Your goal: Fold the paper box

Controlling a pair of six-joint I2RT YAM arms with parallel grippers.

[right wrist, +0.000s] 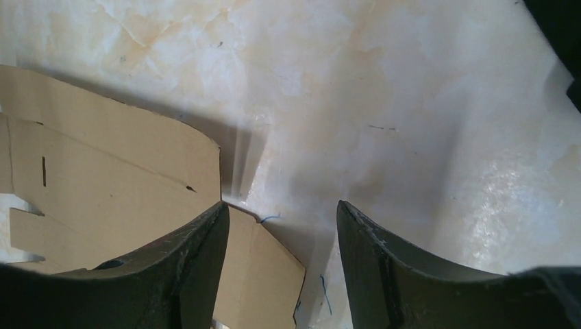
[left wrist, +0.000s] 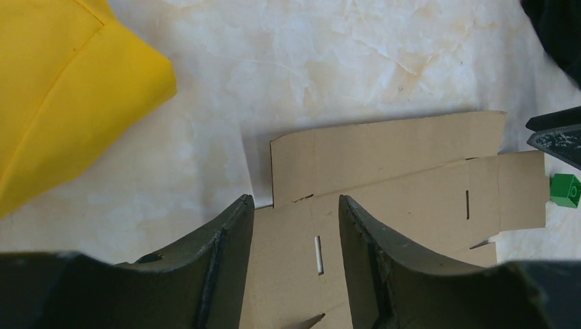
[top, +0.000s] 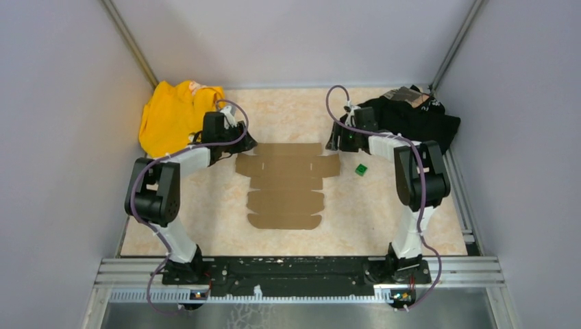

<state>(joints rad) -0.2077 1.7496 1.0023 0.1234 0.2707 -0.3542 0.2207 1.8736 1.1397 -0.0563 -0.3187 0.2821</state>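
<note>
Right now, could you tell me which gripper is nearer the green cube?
Right. The right gripper is beside the green cube; the left gripper is across the cardboard sheet.

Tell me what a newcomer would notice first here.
The flat brown paper box lying unfolded in the middle of the table, with the left gripper and right gripper at its far side flaps, jaws apart. Next, the bright yellow garment heaped in the far left corner and the black garment in the far right, plus a tiny green cube just right of the sheet.
</note>
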